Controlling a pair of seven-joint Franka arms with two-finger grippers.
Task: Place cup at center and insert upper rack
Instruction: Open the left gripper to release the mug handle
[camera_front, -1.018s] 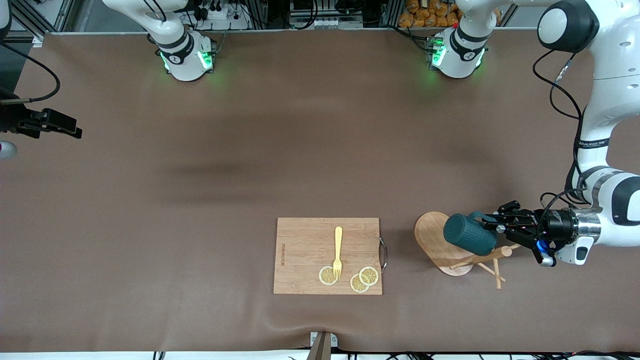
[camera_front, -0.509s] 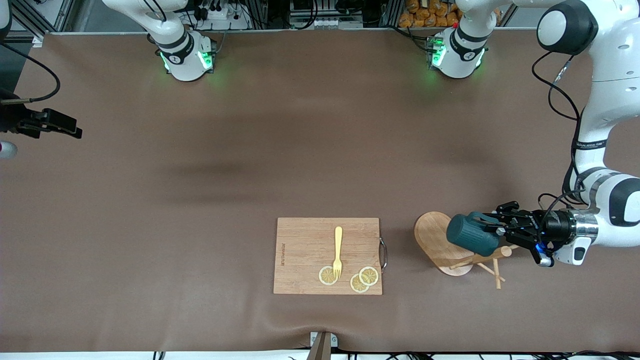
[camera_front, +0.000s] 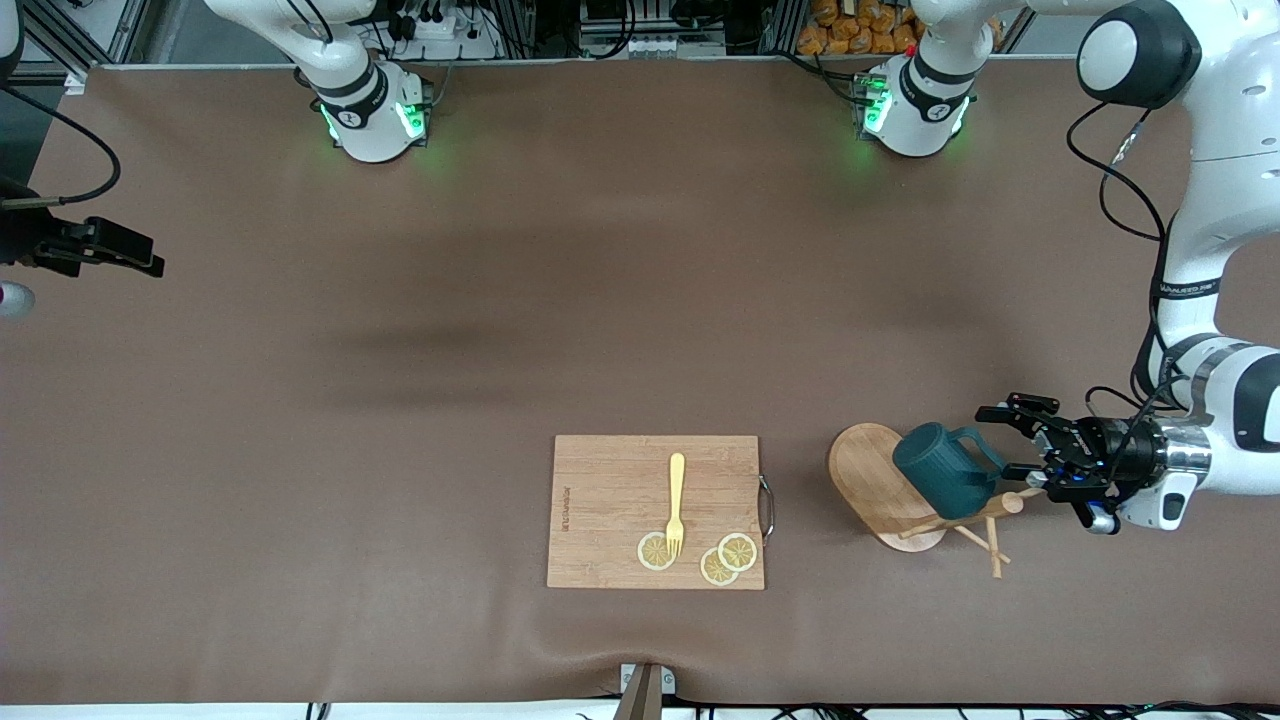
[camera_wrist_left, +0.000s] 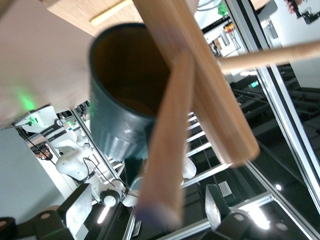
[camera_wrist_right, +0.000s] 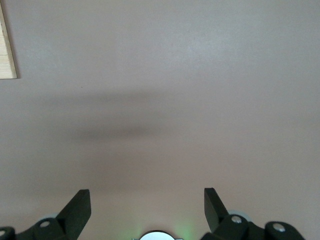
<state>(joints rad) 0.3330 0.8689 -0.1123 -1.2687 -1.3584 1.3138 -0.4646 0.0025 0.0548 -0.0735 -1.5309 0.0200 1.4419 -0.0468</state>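
The dark teal cup (camera_front: 940, 470) lies tilted on the upper rack (camera_front: 872, 480), a light wooden mug tree standing upright with its peg arms (camera_front: 985, 530) pointing toward the left arm's end. My left gripper (camera_front: 1003, 442) is open, its fingers on either side of the cup's handle (camera_front: 978, 440) without pinching it. In the left wrist view the cup's mouth (camera_wrist_left: 125, 75) faces the camera, crossed by the wooden pegs (camera_wrist_left: 200, 90). My right gripper (camera_wrist_right: 147, 195) waits open over bare table at the right arm's end.
A rectangular wooden cutting board (camera_front: 610, 480) lies near the front edge. It carries a yellow fork (camera_front: 676, 500) and lemon slices (camera_front: 728, 558). A corner of the board (camera_wrist_right: 6, 50) shows in the right wrist view. The brown mat (camera_front: 600, 300) covers the table.
My left gripper has opened, let go of the cup's handle and drawn back a little toward the left arm's end. The cup stays leaning on the rack. The right arm has not moved.
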